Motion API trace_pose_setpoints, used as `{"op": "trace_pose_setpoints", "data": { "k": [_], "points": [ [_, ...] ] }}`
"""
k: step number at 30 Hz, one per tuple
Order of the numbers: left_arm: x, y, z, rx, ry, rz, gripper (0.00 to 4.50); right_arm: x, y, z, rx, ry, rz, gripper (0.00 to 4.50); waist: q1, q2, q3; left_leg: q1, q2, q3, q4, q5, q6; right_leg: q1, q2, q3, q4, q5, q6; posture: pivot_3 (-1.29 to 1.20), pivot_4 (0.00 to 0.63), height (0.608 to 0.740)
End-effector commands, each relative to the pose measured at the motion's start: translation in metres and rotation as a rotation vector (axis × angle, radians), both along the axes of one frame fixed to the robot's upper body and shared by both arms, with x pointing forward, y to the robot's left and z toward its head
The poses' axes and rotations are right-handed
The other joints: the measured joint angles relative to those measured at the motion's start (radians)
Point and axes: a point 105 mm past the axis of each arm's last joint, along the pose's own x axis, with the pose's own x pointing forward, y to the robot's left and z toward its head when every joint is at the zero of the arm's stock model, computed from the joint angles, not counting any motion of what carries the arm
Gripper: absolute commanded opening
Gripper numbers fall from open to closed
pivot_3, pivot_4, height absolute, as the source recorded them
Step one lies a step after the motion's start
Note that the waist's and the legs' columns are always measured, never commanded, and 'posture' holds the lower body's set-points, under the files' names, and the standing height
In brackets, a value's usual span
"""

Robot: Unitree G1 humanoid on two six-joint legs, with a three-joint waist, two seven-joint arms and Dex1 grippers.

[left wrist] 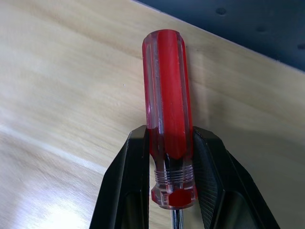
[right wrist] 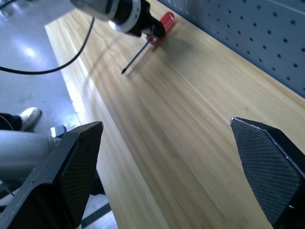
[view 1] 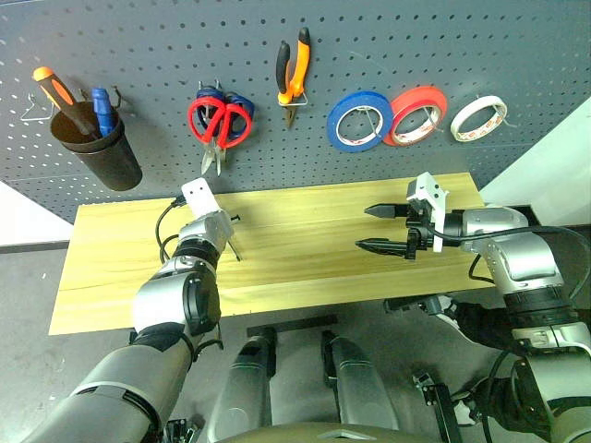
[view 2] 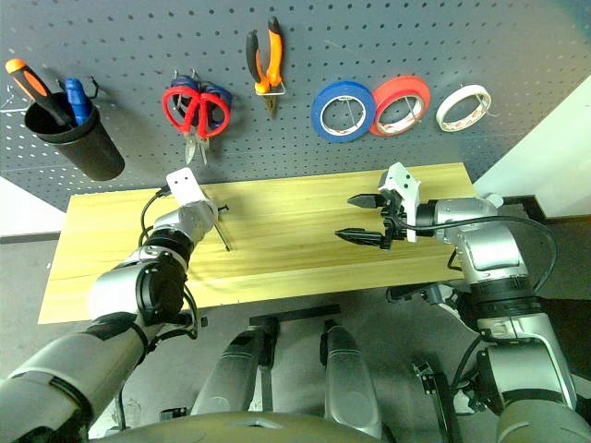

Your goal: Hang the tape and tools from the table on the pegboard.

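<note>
- Left gripper (left wrist: 172,191) is clamped on the red-handled screwdriver (left wrist: 167,95): lift straight, keep the shaft clear of the table (view 1: 305,231).
- Carry towards the pegboard (view 1: 388,46), eleven o'clock.
- Right gripper (view 1: 380,228) gapes wide, idle.

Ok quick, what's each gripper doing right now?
Left gripper: shut on the red-handled screwdriver, at the table.
Right gripper: open, holding nothing.

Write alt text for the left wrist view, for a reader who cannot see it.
The left end effector is closed on a red-handled screwdriver, its two black fingers pressing the lower handle from both sides. Beneath lies the pale wooden table, with the dark pegboard behind its far edge.
</note>
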Motion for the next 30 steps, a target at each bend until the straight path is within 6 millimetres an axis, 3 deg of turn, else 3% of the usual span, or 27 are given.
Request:
{"op": "trace_pose_setpoints", "data": {
  "k": [1,5,9,13,17,19,25,30],
  "points": [
    [-0.031,0.003,-0.048,0.037,0.210,-0.133,0.91,0.004,0.000,0.014,0.035,-0.048,0.016,4.50,0.001,0.002,-0.008,0.000,0.000,0.000,0.000,0.000,0.000,0.000,0.000,0.000,0.000,0.000,0.000,-0.01,0.225,0.740],
    [-0.055,0.015,-0.060,0.102,0.283,-0.254,0.91,0.007,0.003,0.017,0.038,-0.068,0.035,4.50,-0.001,0.008,-0.031,0.001,0.000,0.001,-0.002,0.000,0.000,0.000,0.001,0.001,0.000,0.000,0.000,0.01,0.196,0.740],
    [-0.088,0.026,-0.048,0.115,0.255,-0.362,0.91,0.012,0.006,0.020,0.038,-0.086,0.052,4.50,-0.002,0.007,-0.055,0.007,0.000,0.002,-0.009,0.000,-0.001,0.002,0.001,0.005,-0.002,0.000,-0.001,0.03,0.167,0.740],
    [-0.108,0.032,-0.021,0.174,0.172,-0.487,0.91,0.014,0.007,0.023,0.039,-0.096,0.071,4.50,0.007,0.008,-0.059,0.012,0.002,0.000,-0.012,0.000,-0.001,0.006,0.002,0.004,-0.007,0.001,-0.006,0.05,0.146,0.740],
    [-0.112,0.042,0.008,0.247,0.059,-0.546,0.91,0.015,0.007,0.027,0.042,-0.105,0.082,4.50,0.016,0.009,-0.064,0.002,0.008,0.001,-0.012,0.000,-0.001,0.007,0.002,-0.002,-0.023,0.010,-0.013,0.06,0.132,0.740],
    [-0.114,0.039,0.023,0.263,0.003,-0.590,0.91,0.015,0.007,0.027,0.042,-0.108,0.088,4.50,0.022,0.008,-0.069,-0.004,0.012,0.003,-0.016,0.000,-0.001,0.005,0.003,-0.005,-0.037,0.021,-0.013,0.08,0.125,0.740],
    [-0.134,0.030,0.067,0.291,-0.241,-0.734,0.91,0.015,0.008,0.044,0.073,-0.127,0.108,4.50,0.031,0.010,-0.092,-0.004,0.012,0.007,-0.017,0.000,-0.001,0.004,0.005,-0.002,-0.040,0.021,-0.011,0.10,0.100,0.740],
    [-0.156,0.029,0.079,0.351,-0.362,-0.772,0.91,0.015,0.009,0.054,0.105,-0.128,0.120,4.50,0.044,0.010,-0.113,-0.003,0.016,0.010,-0.019,0.001,-0.002,0.002,0.009,0.001,-0.040,0.021,-0.011,0.14,0.080,0.740]
  ]
}}
